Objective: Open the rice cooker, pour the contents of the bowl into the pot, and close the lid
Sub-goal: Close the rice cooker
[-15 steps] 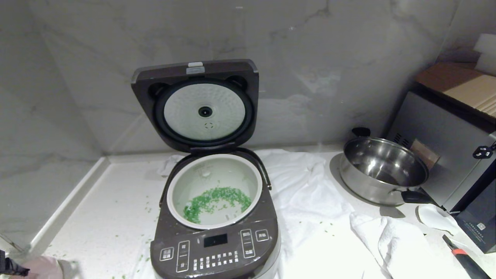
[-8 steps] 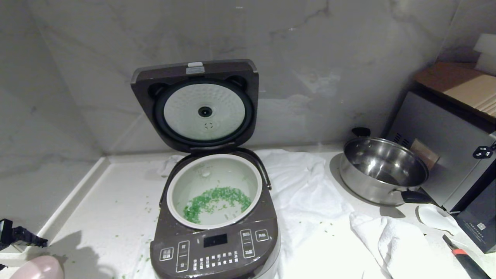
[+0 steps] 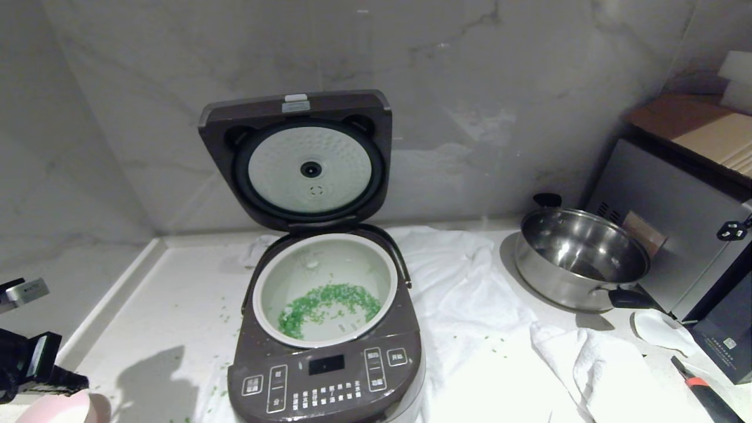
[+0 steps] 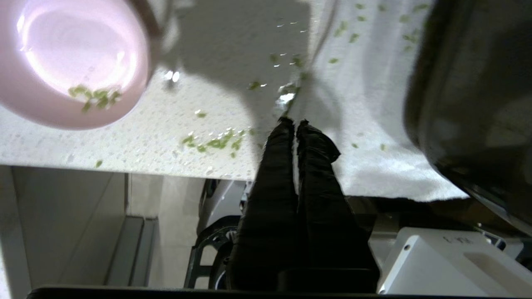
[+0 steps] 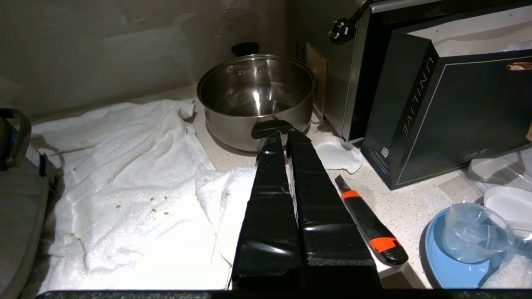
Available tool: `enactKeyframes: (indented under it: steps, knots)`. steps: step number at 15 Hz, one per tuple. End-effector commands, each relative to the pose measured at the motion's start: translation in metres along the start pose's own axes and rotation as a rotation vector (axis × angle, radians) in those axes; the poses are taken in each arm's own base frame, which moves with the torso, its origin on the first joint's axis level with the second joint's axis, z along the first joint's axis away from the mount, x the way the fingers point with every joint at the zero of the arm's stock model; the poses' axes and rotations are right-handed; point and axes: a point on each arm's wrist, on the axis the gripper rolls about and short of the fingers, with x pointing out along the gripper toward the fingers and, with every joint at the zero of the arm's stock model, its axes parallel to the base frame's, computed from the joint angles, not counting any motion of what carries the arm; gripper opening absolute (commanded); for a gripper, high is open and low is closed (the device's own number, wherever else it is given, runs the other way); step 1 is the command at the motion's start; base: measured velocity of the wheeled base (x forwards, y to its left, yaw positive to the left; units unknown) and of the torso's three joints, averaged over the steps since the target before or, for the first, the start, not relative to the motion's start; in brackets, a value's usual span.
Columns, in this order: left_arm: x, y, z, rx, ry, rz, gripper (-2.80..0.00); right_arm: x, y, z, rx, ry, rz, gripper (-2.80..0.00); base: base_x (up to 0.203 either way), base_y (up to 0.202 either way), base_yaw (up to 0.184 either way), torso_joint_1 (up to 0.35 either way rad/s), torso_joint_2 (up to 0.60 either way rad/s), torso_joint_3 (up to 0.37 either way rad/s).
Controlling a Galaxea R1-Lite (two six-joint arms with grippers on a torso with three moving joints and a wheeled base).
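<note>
The rice cooker [image 3: 329, 376] stands mid-counter with its lid [image 3: 296, 106] hinged upright, silvery underside facing me. The white pot [image 3: 305, 264] holds the green contents [image 3: 329, 299] in a curved heap. The pink bowl [image 3: 59, 410] sits on the counter at the near left corner; the left wrist view shows the bowl [image 4: 70, 62] upright with a few green bits inside. My left gripper [image 4: 294, 122] is shut and empty, hovering over the counter between the bowl and the cooker [image 4: 469, 91]. My right gripper [image 5: 282, 135] is shut and empty, held still well short of the saucepan.
A steel saucepan [image 3: 581, 255] and a silver appliance [image 3: 675, 223] stand at the right. A white towel [image 3: 470, 305] lies under and right of the cooker. A box cutter [image 5: 368, 220], a dark box [image 5: 449, 104] and a blue plate [image 5: 440, 257] sit near the right arm. Green bits [image 4: 214, 141] litter the counter.
My left arm has lifted away from the bowl and come further into view at the left edge, and its jaws have shut empty. The bowl stays on the counter.
</note>
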Motion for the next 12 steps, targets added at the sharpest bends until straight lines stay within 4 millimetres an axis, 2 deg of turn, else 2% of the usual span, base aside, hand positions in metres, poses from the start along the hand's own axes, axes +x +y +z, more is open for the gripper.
enactKeyframes:
  steps: [1,4,7,10,12]
  knots:
    - [-0.013,-0.019,-0.008,0.081,-0.088,-0.078,-2.8,0.0,0.0,0.0,0.0,0.002,-0.002,-2.8,0.0,0.0,0.0,0.0,0.0,0.0]
    - [-0.024,-0.045,-0.005,0.217,-0.245,-0.18,-2.8,-0.001,0.0,0.003,0.002,-0.008,-0.002,-2.8,0.0,0.0,0.0,0.0,0.0,0.0]
    - [-0.039,-0.086,0.015,0.222,-0.405,-0.25,-2.8,-0.003,0.0,0.008,0.007,-0.025,-0.001,-2.8,0.0,0.0,0.0,0.0,0.0,0.0]
    - [-0.053,-0.126,0.03,0.236,-0.573,-0.232,-2.8,-0.002,0.0,0.006,0.01,-0.018,-0.001,-2.8,0.0,0.0,0.0,0.0,0.0,0.0]
    - [-0.064,-0.14,0.035,0.234,-0.69,-0.26,-2.8,-0.001,0.0,0.004,0.009,-0.013,-0.002,-2.8,0.0,0.0,0.0,0.0,0.0,0.0]
